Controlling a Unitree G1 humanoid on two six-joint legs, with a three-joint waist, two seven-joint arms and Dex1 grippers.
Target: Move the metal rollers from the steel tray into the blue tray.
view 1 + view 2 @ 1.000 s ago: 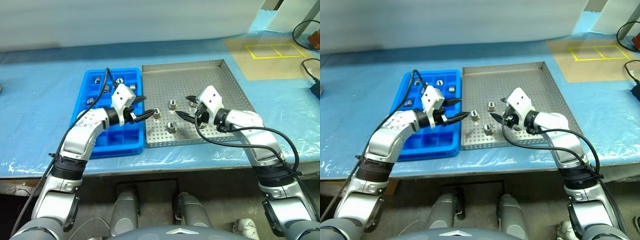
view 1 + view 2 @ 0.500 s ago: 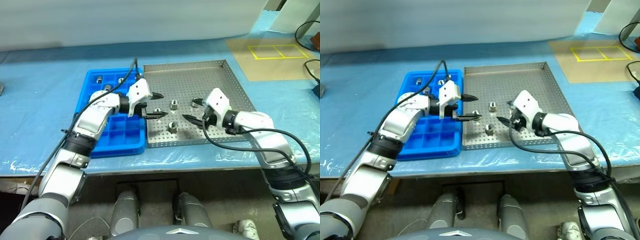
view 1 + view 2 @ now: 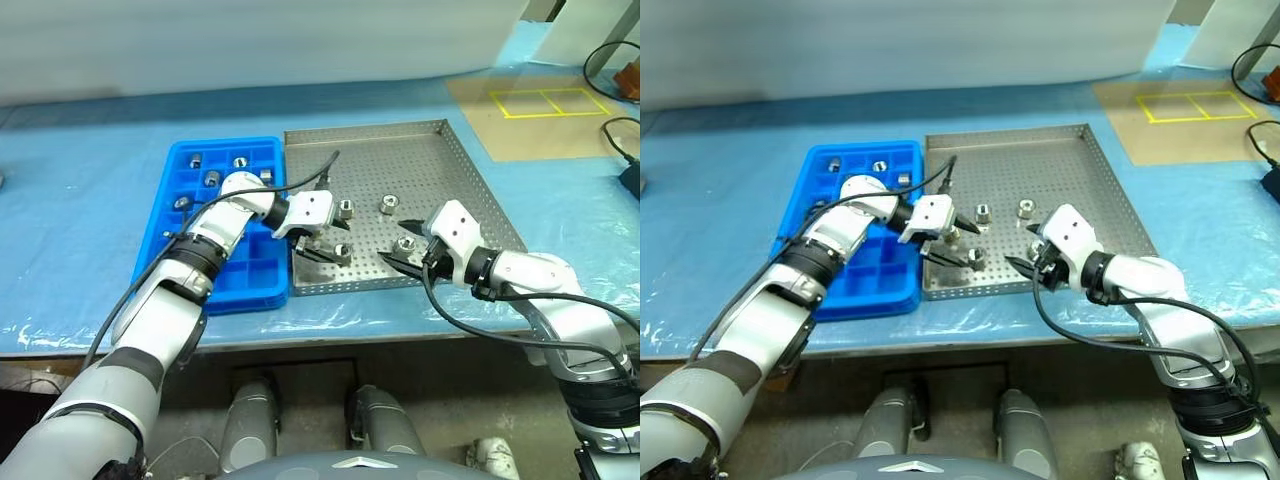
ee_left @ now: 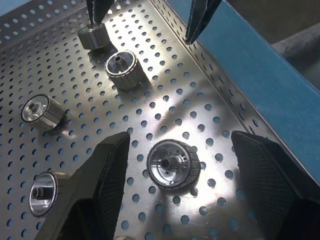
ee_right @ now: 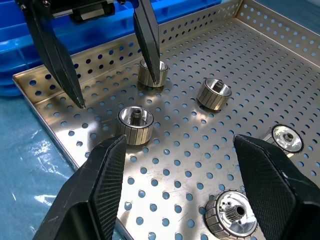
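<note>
Now the shiny ribbed metal rollers (image 4: 172, 164) lie scattered on the perforated steel tray (image 3: 440, 160) – a few more sit in the blue tray (image 3: 160, 225) of square plastic pockets. Left gripper (image 3: 322, 244) straddles one roller, jaws wide; right gripper (image 3: 407, 249) is wide too – empty.

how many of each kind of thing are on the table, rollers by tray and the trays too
metal rollers in the steel tray: 6
metal rollers in the blue tray: 5 showing, an arm covers part of it
trays: 2
total: 13
</note>
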